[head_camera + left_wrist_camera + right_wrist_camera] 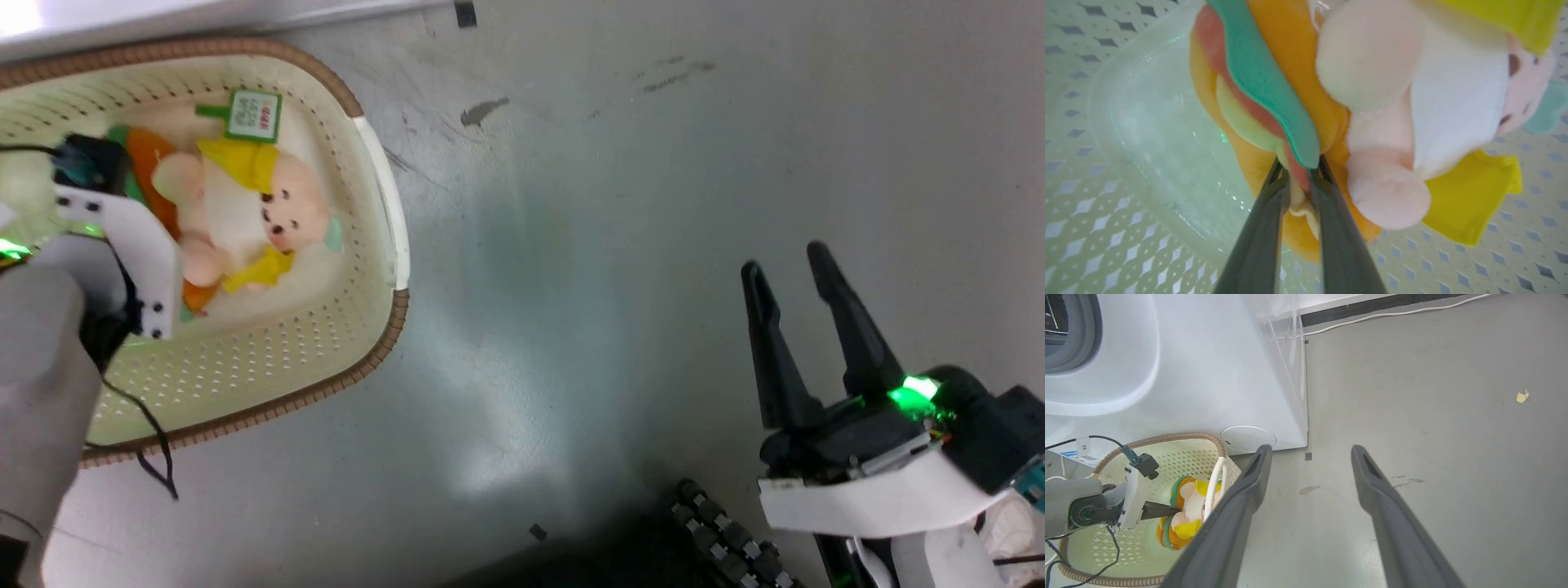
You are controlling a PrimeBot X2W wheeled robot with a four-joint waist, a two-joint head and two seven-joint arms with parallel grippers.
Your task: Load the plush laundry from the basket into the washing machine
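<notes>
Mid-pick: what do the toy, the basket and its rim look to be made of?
Toy: soft plush fabric, matte and fuzzy, with felt-like green and yellow flaps; it bunches between the left fingers. Basket: cream moulded plastic, faintly glossy, with regular punched holes. Rim: brown and ribbed, perhaps woven cord or rattan-look plastic; I cannot tell which.

My left gripper (1301,163), clamped on the toy (237,212), sits inside the basket (359,245), walls ringing it, room only above. The washer (1208,375) stands right behind the basket. My right gripper (784,260), fingers apart, has bare floor (612,204) all around.
</notes>
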